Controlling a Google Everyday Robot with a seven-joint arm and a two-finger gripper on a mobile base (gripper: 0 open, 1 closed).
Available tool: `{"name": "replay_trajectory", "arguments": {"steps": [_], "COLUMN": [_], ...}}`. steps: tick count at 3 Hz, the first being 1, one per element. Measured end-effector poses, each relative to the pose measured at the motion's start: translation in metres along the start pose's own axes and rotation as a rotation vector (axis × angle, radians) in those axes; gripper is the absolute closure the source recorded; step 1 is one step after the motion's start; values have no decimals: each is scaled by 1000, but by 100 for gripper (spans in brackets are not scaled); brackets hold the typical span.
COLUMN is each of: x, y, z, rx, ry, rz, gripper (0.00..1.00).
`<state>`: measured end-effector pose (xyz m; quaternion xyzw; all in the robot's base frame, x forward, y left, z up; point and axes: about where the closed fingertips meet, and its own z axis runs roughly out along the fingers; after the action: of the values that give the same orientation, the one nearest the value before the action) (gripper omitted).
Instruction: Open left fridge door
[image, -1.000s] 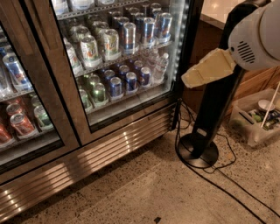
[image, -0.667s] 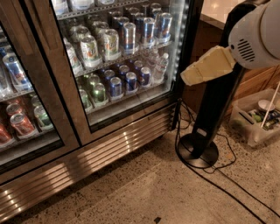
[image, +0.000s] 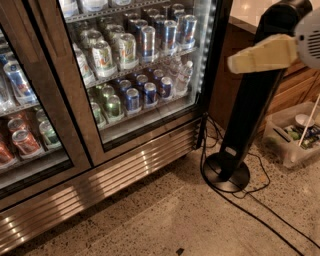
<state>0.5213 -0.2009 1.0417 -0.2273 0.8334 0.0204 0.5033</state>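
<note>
Black pedestal column (image: 250, 100) on a round base, right of the fridge. Black cable (image: 204, 150) trails over speckled stone floor (image: 165, 220). Clear plastic bin (image: 292, 135) beside wooden cabinet (image: 300, 82). Silver-blue cans (image: 145, 42) on wire shelves.

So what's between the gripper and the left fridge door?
In the camera view, the gripper hangs at upper right; between it and the left fridge door lies the right glass door with its light strip.

It looked like a shop or office pantry: a glass-fronted drinks fridge (image: 150, 152) packed with cans (image: 146, 42) filled the upper left, above a polished stone floor (image: 165, 220). The robot's hand (image: 262, 54) hung upper right, before a wooden counter (image: 297, 82).
</note>
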Motion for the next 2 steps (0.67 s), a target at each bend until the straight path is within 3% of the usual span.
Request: {"name": "replay_trajectory", "arguments": {"steps": [1,2], "x": [16,16], "y": [-23,-23], "z": [18,18], "rx": [-46,-46], "ry": [-21,-21], "rz": [50,50], "gripper": [0,0]}}
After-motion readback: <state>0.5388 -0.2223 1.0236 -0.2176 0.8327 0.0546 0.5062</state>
